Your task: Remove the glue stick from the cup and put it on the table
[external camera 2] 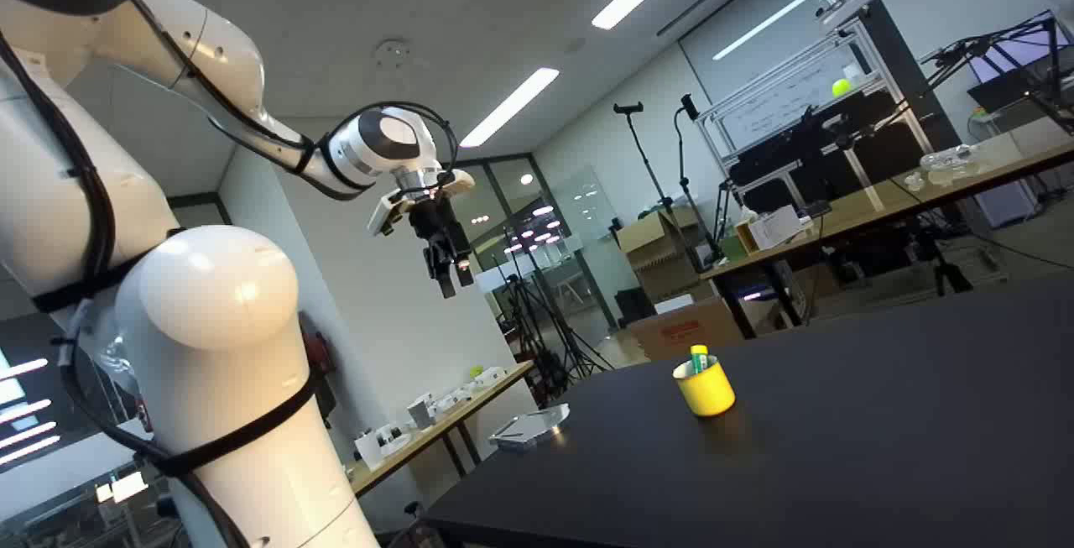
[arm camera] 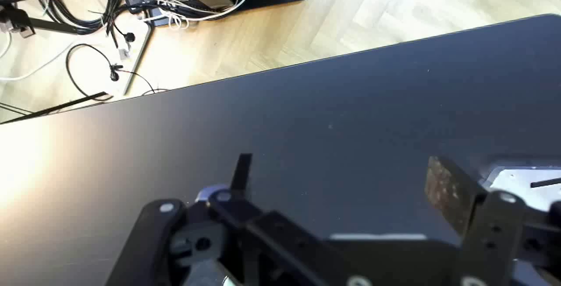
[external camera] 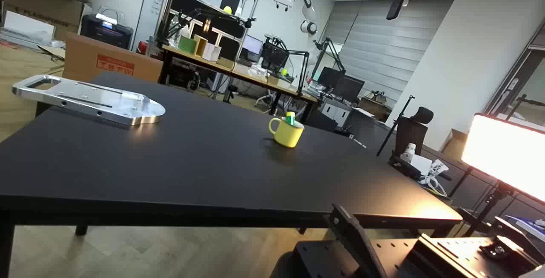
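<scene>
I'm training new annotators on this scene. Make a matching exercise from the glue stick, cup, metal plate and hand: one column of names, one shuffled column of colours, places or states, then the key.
1. Glue stick
2. Cup
3. Metal plate
4. Hand

A. Silver, lying on the table
B. Open, up in the air
C. Yellow, standing upright
D. Green with yellow top, sticking out of the cup

Pairs: 1-D, 2-C, 3-A, 4-B

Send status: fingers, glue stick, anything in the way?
Fingers open, empty. Glue stick in yellow mug, top poking out. Metal plate on table, apart from mug; likely not in the way.
</scene>
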Motion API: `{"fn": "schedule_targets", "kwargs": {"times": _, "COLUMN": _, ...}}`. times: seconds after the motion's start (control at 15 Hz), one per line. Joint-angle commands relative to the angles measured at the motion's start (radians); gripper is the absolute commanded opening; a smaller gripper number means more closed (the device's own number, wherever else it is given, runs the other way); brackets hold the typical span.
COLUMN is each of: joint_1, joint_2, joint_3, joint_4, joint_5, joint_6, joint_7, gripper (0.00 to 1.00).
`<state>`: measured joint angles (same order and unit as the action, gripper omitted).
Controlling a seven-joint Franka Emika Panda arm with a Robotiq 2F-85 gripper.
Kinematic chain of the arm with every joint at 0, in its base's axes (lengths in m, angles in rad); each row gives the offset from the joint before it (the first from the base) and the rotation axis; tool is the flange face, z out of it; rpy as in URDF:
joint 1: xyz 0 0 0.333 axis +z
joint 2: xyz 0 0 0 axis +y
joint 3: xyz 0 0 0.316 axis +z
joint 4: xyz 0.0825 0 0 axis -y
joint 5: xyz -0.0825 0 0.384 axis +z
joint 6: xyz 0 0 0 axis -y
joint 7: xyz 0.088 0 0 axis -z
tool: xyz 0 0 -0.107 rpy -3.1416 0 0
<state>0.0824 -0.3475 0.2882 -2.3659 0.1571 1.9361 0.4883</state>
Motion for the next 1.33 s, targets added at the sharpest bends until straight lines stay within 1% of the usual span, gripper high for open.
{"fn": "schedule_targets", "kwargs": {"times": 0.0, "joint_1": 0.017, "joint_2": 0.002, "joint_3": -0.016, "joint_4": 0.001, "joint_5": -0.006, "joint_6": -0.001, "joint_7": 0.005, "gripper": 1.0}}
{"fn": "schedule_targets", "kwargs": {"times": 0.53, "joint_1": 0.017, "joint_2": 0.002, "joint_3": -0.016, "joint_4": 0.001, "joint_5": -0.006, "joint_6": 0.0, "joint_7": 0.005, "gripper": 1.0}}
{"fn": "schedule_targets", "kwargs": {"times": 0.67, "joint_1": 0.006, "joint_2": 0.015, "joint_3": -0.033, "joint_4": 0.013, "joint_5": -0.032, "joint_6": 0.013, "joint_7": -0.041, "gripper": 1.0}}
{"fn": "schedule_targets", "kwargs": {"times": 0.8, "joint_1": -0.021, "joint_2": 0.045, "joint_3": -0.061, "joint_4": 0.038, "joint_5": -0.08, "joint_6": 0.041, "joint_7": -0.069, "gripper": 1.0}}
{"fn": "schedule_targets", "kwargs": {"times": 1.0, "joint_1": -0.066, "joint_2": 0.145, "joint_3": -0.133, "joint_4": 0.118, "joint_5": -0.125, "joint_6": 0.076, "joint_7": -0.131, "gripper": 1.0}}
{"fn": "schedule_targets", "kwargs": {"times": 1.07, "joint_1": -0.08, "joint_2": 0.196, "joint_3": -0.157, "joint_4": 0.166, "joint_5": -0.138, "joint_6": 0.07, "joint_7": -0.157, "gripper": 1.0}}
{"fn": "schedule_targets", "kwargs": {"times": 1.2, "joint_1": -0.094, "joint_2": 0.308, "joint_3": -0.201, "joint_4": 0.286, "joint_5": -0.176, "joint_6": 0.011, "joint_7": -0.266, "gripper": 1.0}}
{"fn": "schedule_targets", "kwargs": {"times": 1.27, "joint_1": -0.101, "joint_2": 0.358, "joint_3": -0.216, "joint_4": 0.339, "joint_5": -0.207, "joint_6": -0.012, "joint_7": -0.292, "gripper": 1.0}}
